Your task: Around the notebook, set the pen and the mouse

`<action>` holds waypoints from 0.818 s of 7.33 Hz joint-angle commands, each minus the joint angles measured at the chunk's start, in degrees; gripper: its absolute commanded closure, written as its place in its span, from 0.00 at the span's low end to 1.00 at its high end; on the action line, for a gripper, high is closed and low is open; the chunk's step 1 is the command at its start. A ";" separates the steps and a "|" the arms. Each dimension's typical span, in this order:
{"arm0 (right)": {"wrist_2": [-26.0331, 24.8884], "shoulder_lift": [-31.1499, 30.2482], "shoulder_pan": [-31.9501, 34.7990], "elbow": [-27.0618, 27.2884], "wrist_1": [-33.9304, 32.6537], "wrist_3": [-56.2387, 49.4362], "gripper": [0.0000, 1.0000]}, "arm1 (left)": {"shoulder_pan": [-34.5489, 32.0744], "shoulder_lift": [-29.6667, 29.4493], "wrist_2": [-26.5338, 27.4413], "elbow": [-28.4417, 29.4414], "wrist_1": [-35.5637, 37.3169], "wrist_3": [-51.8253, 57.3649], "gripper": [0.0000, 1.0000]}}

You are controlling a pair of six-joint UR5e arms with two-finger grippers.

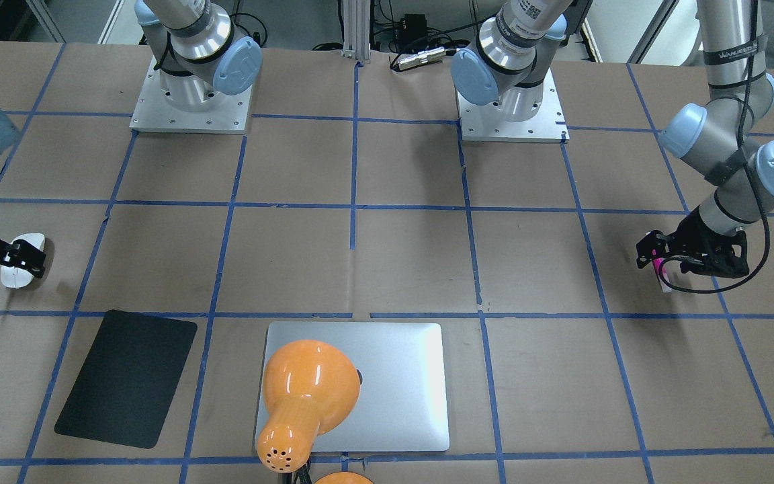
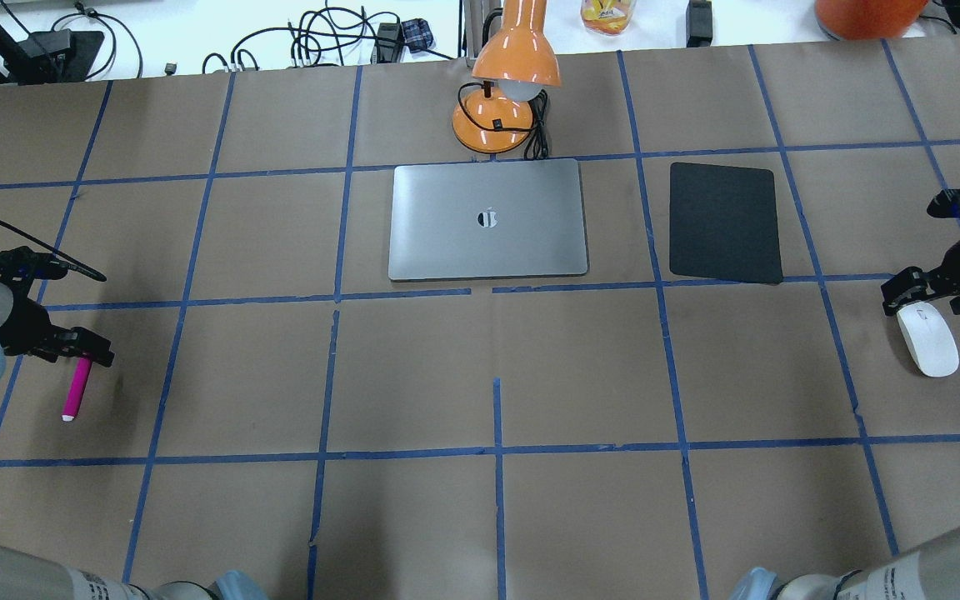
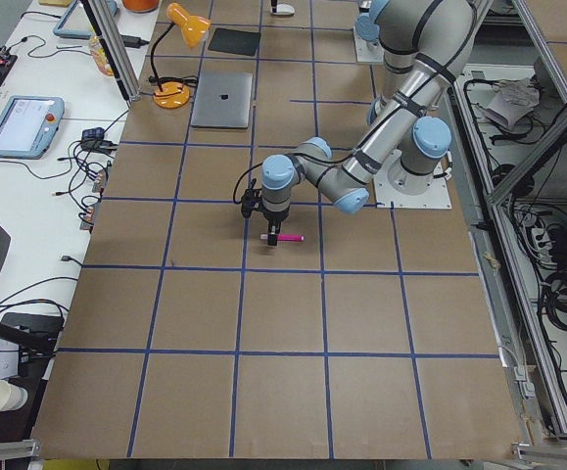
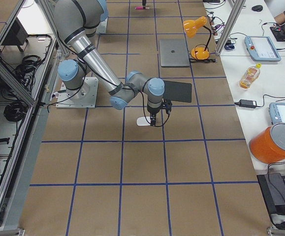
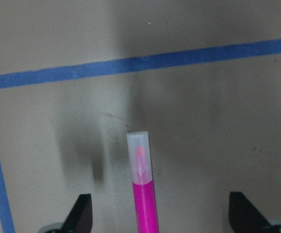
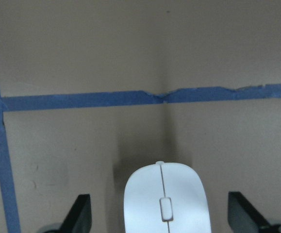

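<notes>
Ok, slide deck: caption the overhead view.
Left gripper at magenta-pink pen, right gripper at white oval mouse, silver-grey notebook apart.

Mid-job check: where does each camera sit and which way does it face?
Front-facing: across the table, facing the robot, steeply down; arm bases at top, notebook near.
Overhead: behind the robot, looking forward and down; left gripper at left edge, right gripper at right.
Exterior left: table's left end, looking along it; left arm near.
Exterior right: table's right end; right arm near.
Left wrist: looks down between open fingers at the pen.
Right wrist: likewise, at the mouse.
Shared: front-facing and overhead both show the notebook, mirrored.
</notes>
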 commanded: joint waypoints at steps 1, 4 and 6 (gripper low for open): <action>-0.21 1.11 -0.26 0.03 -0.02 -0.09 0.00 | 0.18 -0.86 0.05 0.17 0.52 -0.01 0.62; -3.10 1.19 -0.97 0.03 0.77 -0.09 0.15 | 0.18 -1.04 0.05 -0.27 1.84 -0.01 1.00; -3.11 1.19 -0.97 0.11 1.12 0.00 0.15 | 0.09 -0.08 0.40 0.52 -0.33 -2.10 1.00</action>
